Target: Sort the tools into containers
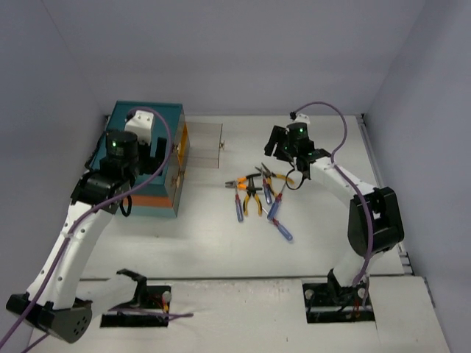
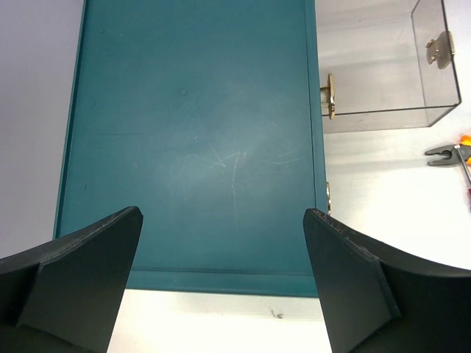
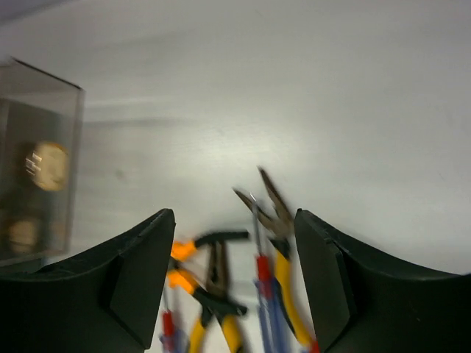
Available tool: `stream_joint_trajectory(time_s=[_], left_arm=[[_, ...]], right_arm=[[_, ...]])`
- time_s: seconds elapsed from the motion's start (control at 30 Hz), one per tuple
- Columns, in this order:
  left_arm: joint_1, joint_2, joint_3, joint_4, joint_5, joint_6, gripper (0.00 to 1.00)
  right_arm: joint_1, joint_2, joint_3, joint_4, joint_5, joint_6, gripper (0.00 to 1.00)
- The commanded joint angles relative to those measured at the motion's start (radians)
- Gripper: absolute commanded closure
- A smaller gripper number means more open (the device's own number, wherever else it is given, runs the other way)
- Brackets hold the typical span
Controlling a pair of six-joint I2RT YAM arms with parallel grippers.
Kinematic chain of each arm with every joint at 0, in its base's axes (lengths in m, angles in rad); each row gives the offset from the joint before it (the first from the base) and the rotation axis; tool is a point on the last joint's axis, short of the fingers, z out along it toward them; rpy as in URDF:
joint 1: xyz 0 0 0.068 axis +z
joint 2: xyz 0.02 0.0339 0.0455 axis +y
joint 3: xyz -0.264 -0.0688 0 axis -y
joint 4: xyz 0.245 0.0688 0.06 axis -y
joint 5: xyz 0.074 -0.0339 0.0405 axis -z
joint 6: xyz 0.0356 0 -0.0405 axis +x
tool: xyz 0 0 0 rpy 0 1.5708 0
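The tools (image 1: 257, 195) lie in a loose pile on the white table: blue-handled screwdrivers (image 1: 280, 226) and yellow-handled pliers (image 1: 252, 198). The teal chest (image 1: 147, 176) with an orange band stands at the left. One clear drawer (image 1: 204, 143) is pulled out toward the pile. My left gripper (image 1: 152, 156) is open and empty above the chest's top (image 2: 199, 147). My right gripper (image 1: 280, 145) is open and empty, just behind the pile. In the right wrist view, the pliers (image 3: 283, 243) and a screwdriver (image 3: 261, 287) show blurred between its fingers (image 3: 147, 272).
The pulled-out drawer (image 2: 383, 66) has a brass knob (image 2: 440, 50) on its front; another knob (image 2: 329, 95) shows on the chest's face. The drawer also shows at the left of the right wrist view (image 3: 37, 191). Grey walls close the table's back and sides.
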Motion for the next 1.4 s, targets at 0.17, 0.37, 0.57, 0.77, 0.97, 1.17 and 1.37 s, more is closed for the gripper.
stream_joint_trajectory(time_s=[0.17, 0.37, 0.57, 0.77, 0.97, 1.17, 1.37], left_arm=[[-0.014, -0.055, 0.035, -0.015, 0.020, -0.022, 0.11], [-0.017, -0.062, 0.010, -0.019, 0.018, -0.025, 0.11], [-0.025, -0.057, 0.006, -0.019, 0.021, -0.024, 0.11], [-0.029, -0.049, 0.009, -0.017, 0.011, -0.014, 0.11], [-0.029, -0.040, 0.020, -0.015, -0.004, -0.003, 0.11], [-0.032, -0.026, 0.028, -0.010, -0.003, -0.003, 0.11], [-0.035, -0.019, 0.032, -0.010, -0.013, 0.032, 0.11]], right_arm=[[0.164, -0.144, -0.242, -0.311, 0.263, 0.116, 0.39], [0.221, -0.154, -0.317, -0.314, 0.260, 0.239, 0.43], [0.225, -0.146, -0.348, -0.313, 0.281, 0.260, 0.52], [0.221, -0.157, -0.366, -0.314, 0.290, 0.268, 0.91], [0.214, -0.322, -0.343, -0.378, 0.362, 0.236, 1.00], [0.214, -0.381, -0.135, -0.405, 0.402, 0.000, 1.00], [0.223, -0.181, 0.241, -0.368, 0.165, -0.400, 1.00]])
